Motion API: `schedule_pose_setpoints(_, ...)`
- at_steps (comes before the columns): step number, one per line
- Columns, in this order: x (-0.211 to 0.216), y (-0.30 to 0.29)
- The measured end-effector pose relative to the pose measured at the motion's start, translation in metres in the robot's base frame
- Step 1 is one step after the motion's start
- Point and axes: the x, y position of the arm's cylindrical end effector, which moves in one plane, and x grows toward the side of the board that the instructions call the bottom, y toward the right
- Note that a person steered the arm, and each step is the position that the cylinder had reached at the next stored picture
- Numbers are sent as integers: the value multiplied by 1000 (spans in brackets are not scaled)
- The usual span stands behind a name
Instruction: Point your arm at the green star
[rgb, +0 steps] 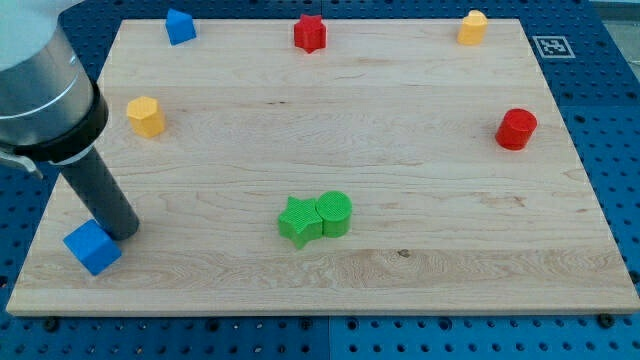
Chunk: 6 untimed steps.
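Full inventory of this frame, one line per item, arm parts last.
green star: 1, green, bottom centre, touching the green cylinder on its right
green cylinder: 1, green, bottom centre
red star: 1, red, top edge, centre
red cylinder: 1, red, view's right, mid-height
yellow block: 1, yellow, top right, shape unclear
yellow hexagonal block: 1, yellow, view's left, mid-height
blue block: 1, blue, top left, shape unclear
blue cube: 1, blue, bottom left corner
wooden board: 1, light wood, on blue pegboard
marker tag: 1, black and white, past the board's top right corner
my tip: 1, dark rod, bottom left, beside the blue cube, far left of the green star
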Motion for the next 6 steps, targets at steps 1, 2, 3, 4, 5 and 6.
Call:
schedule_pose_setpoints(1, 1, 5)
schedule_pose_setpoints(2, 1, 57)
schedule_pose_setpoints(3, 0, 113)
schedule_pose_setpoints(4, 0, 135)
schedule_pose_setpoints(5, 1, 135)
schedule_pose_setpoints(6, 3, 135)
